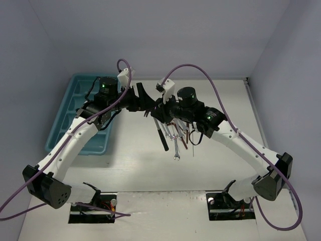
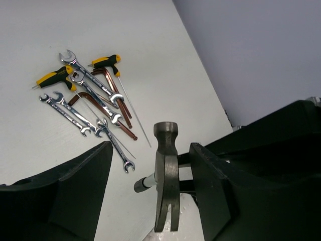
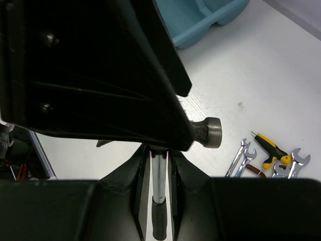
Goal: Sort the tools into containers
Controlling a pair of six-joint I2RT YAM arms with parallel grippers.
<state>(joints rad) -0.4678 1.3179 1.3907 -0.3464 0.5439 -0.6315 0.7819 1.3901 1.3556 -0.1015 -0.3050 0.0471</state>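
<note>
The black-handled hammer hangs over the table's middle. My right gripper is shut on its silver shaft, just below the head. My left gripper is open, and its jaws stand on either side of the hammer head with a gap on each side. On the table lie silver wrenches, two yellow-and-black screwdrivers and thin reddish-brown tools, all in one pile under the right arm. The teal tray stands at the far left.
The tray's corner shows at the top of the right wrist view. A wrench and a screwdriver lie at that view's right. Purple cables loop over both arms. The table's right edge runs beside a wall.
</note>
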